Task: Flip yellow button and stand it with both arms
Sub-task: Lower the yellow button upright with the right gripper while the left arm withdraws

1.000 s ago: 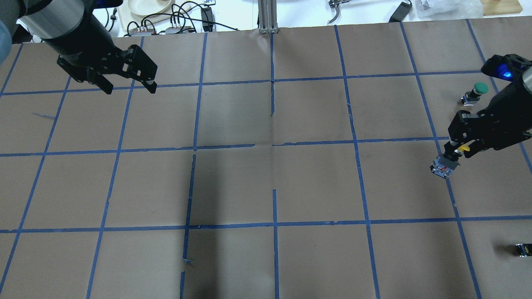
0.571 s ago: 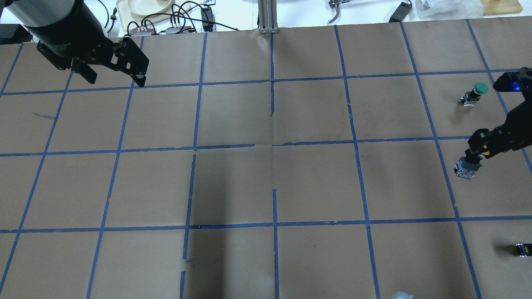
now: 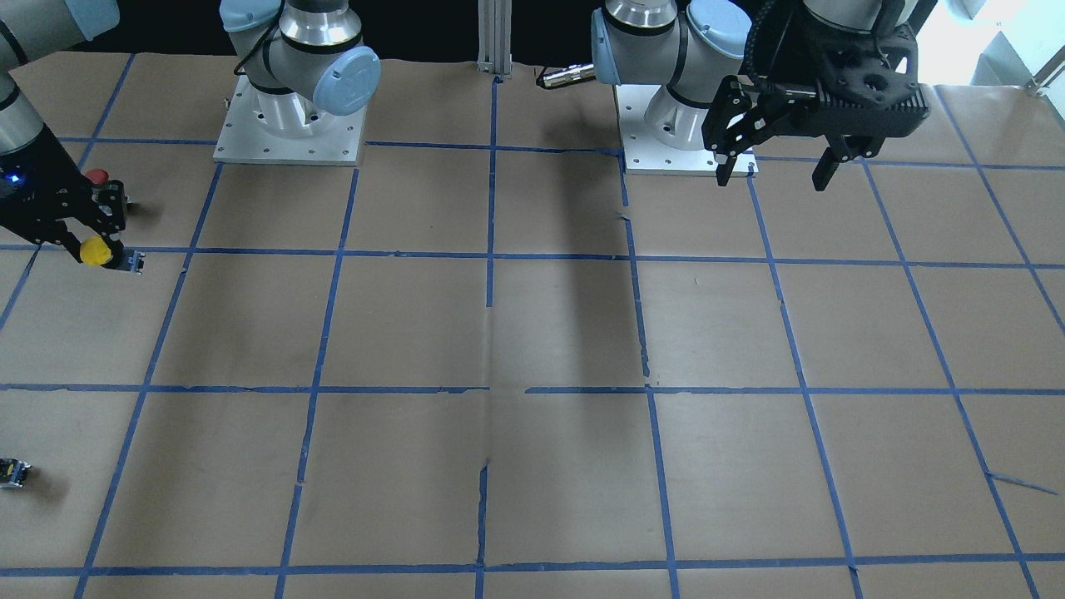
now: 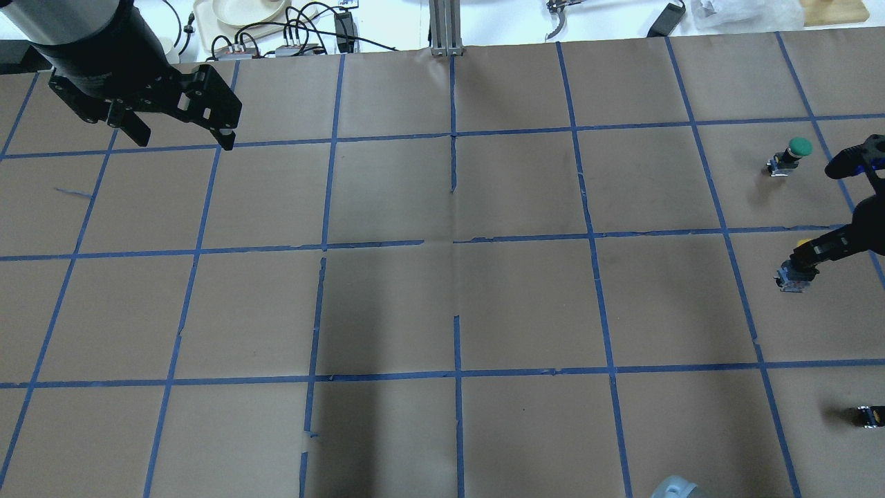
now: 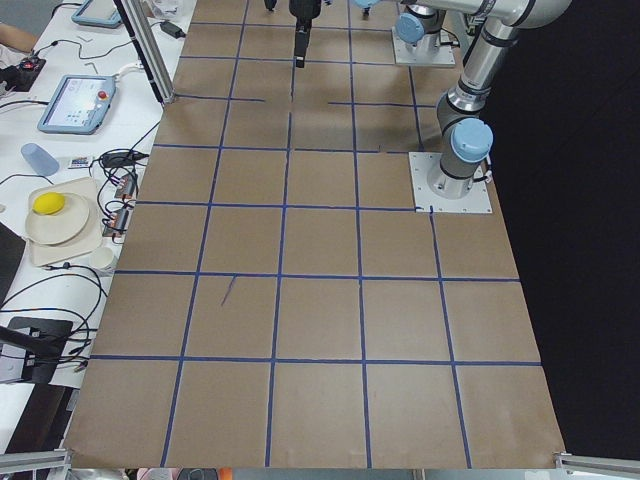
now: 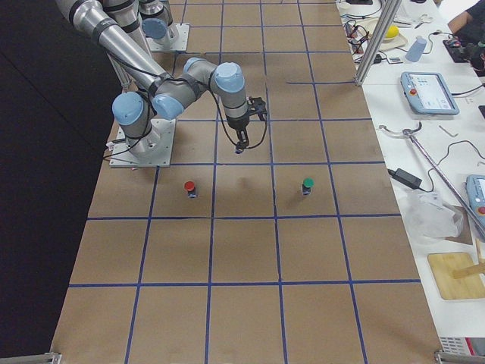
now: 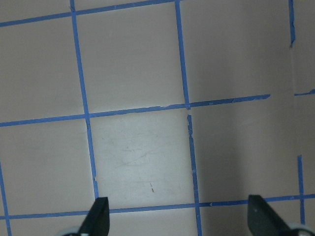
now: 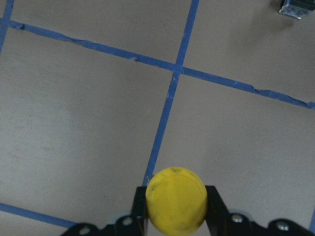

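Button (image 8: 176, 199) is pinched in the right gripper (image 4: 805, 259). Its fingers (image 8: 214, 201) press in on either side just behind the yellow cap, which faces back toward the wrist. The grey base (image 4: 792, 277) sticks out past the fingertips. The base hangs well clear of the paper.

The left gripper (image 4: 185, 140) hovers well apart from it, across the table, with its fingers (image 7: 98, 219) spread wide and nothing between them.

A green button (image 4: 795, 151) stands near the right gripper, beyond its wrist, and a small capless block (image 4: 870, 415) lies off to the other side.

The step in hand looks like lowering the button to set it on the table. To do it well, the right gripper should lower the bare base to the table and keep the cap side to itself. The base should rest squarely on the table. Only after that should the right pinch loosen, or the round neck may roll and drop. The carry should steer clear of the green button.
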Available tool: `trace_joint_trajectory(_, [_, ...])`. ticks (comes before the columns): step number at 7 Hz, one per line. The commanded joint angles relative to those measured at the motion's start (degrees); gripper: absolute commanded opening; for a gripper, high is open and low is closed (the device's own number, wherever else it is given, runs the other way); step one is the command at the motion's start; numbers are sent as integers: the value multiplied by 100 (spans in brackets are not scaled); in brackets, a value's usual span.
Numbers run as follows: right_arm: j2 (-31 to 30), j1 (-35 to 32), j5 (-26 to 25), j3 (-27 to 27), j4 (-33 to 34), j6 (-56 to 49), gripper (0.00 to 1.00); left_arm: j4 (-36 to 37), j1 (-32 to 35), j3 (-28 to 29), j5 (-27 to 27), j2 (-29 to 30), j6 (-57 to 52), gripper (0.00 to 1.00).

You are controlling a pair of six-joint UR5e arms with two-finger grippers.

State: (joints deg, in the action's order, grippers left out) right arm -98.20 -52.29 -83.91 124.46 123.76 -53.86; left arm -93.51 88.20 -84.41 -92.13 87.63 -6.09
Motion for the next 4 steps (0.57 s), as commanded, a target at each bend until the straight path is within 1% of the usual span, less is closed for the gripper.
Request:
trace_joint_trajectory(1, [38,192,33,323,909,-667,17,35,-13,3,55,-44,-66,100])
trace_joint_trajectory(2, [186,419,120,325,1105,-835,16,35,-22,21,72,-44,-93,100])
trace_joint_trajectory(3, [492,639,434,325,1455,-1246,16,35,-39,-101,72,-27,-111,100])
trace_joint_trajectory(4, [887,815,472,325,1954,-1345,12,35,-40,-119,63,-27,-146,100])
